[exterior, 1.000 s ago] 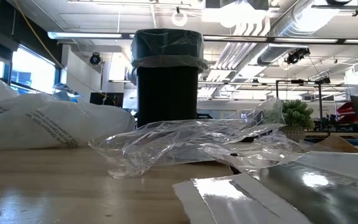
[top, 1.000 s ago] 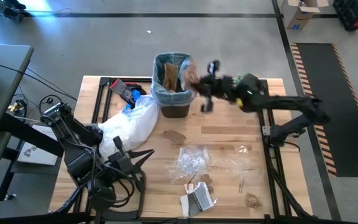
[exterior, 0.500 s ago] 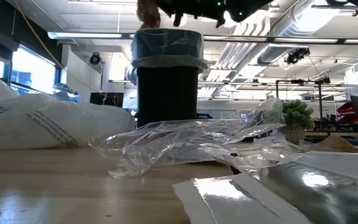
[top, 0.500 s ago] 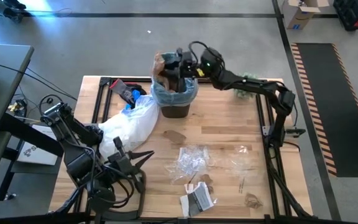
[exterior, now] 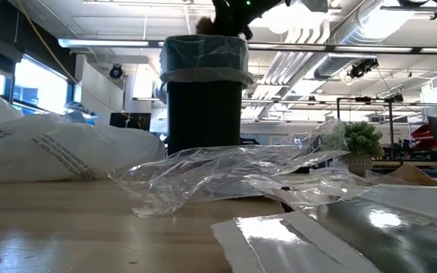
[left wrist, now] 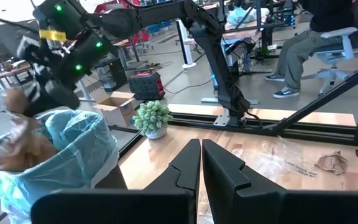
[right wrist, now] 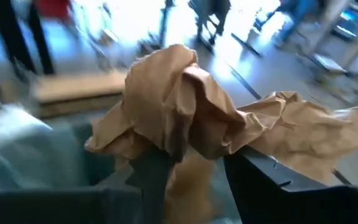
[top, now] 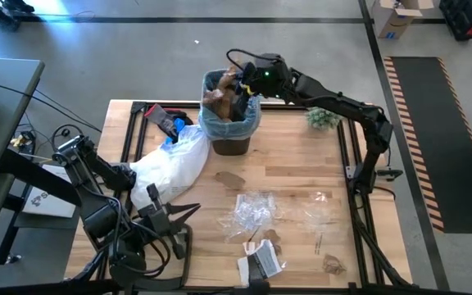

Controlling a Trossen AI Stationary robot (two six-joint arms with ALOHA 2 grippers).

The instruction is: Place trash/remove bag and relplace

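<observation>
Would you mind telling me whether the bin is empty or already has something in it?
Not empty: crumpled brown paper shows inside the blue-lined bin, and the right gripper is over its mouth.

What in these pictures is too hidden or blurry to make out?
- Inside the bin: the low view meets only its dark wall; crumpled brown paper fills its mouth from above.
- Right hand: motion blur in the right wrist view leaves its hold on the paper unclear.
- Small packet: its print is too small in the high view.
</observation>
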